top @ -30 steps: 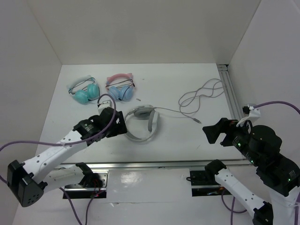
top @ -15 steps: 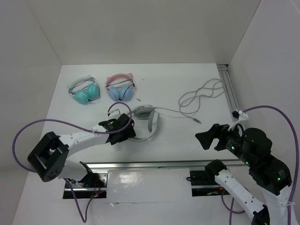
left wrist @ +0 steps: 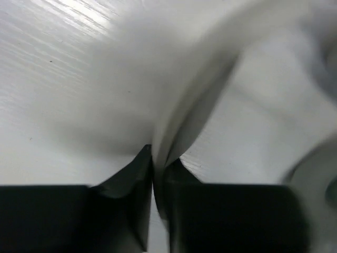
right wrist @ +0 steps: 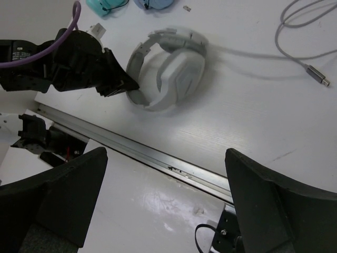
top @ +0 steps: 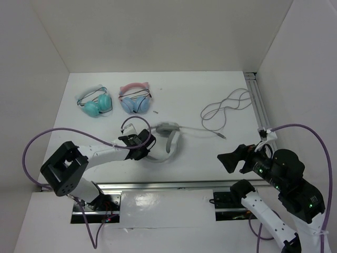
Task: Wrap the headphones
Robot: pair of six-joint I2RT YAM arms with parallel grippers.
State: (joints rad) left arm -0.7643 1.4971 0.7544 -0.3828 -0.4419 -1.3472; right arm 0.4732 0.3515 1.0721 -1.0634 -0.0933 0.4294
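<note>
The white-and-grey headphones [top: 169, 138] lie in the middle of the table, their wide headband curving toward the near edge. Their thin grey cable [top: 226, 108] runs right into loose loops. My left gripper [top: 143, 143] is shut on the left side of the headband. In the left wrist view the dark fingertips [left wrist: 138, 169] pinch a thin white strip of the headphones [left wrist: 197, 105]. My right gripper [top: 234, 158] hovers open at the near right, apart from everything. The right wrist view shows the headphones [right wrist: 176, 74], the left gripper [right wrist: 129, 84] and the cable [right wrist: 295, 50].
A teal pair [top: 95, 104] and a pink-and-blue cat-ear pair [top: 135, 99] lie at the back left, with a small loose piece [top: 156, 112] near them. A metal rail [top: 184, 185] runs along the near edge and another [top: 258, 100] along the right. White walls enclose three sides.
My left gripper reached right to the headband and closed on it, and the headphones shifted a little. My right gripper drifted slightly left and nearer, staying open.
</note>
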